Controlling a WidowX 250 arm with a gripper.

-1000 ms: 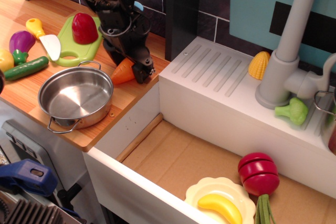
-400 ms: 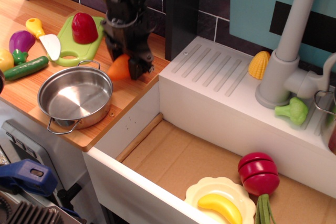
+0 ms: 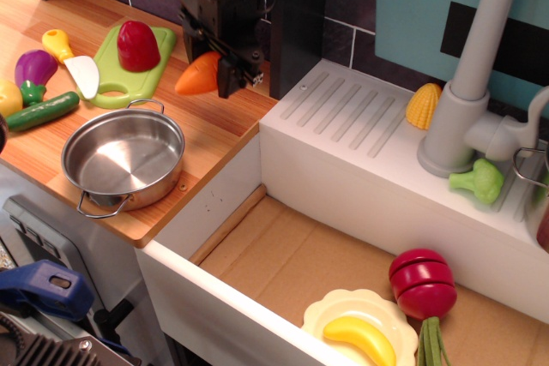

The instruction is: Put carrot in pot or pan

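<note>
I see the gripper (image 3: 213,62) clamped on the carrot (image 3: 196,75), now lifted clear of the wooden counter (image 3: 214,130), higher than a moment ago when it sat low by the pan (image 3: 123,159). The carrot hangs above and behind the pan's far rim. The pan has not moved.

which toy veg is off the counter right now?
The orange carrot, held in the gripper above the wood. The cucumber and eggplant lie flat on it.
</note>
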